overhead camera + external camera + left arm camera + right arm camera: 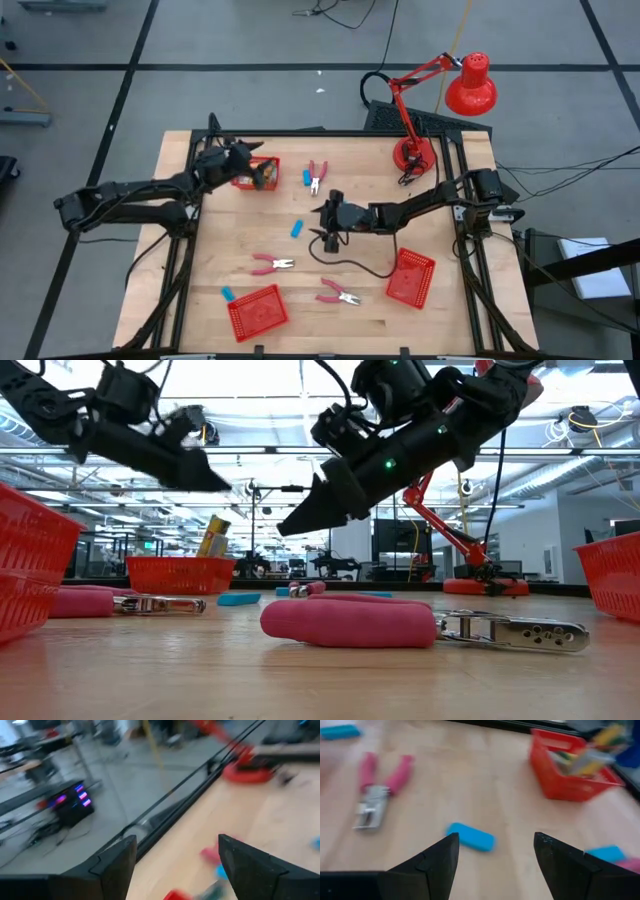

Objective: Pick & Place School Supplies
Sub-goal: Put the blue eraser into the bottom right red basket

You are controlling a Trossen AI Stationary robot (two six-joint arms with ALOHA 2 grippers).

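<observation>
Left pincer (262, 172) wide over small red mesh basket (252, 182), upper left, likely just dropping. Right pincer (322, 222) wide, empty, frame centre, lined up on light-blue block (297, 229) on wooden surface (350, 310).

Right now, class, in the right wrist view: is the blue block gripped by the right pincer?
No: the blue block lies on the table ahead of the open right pincer.

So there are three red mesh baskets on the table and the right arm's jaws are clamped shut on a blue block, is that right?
Not quite. The three red baskets are there, but the right gripper holds nothing: the right wrist view shows its jaws standing open and empty, with the blue block lying loose on the table ahead of them.
</observation>
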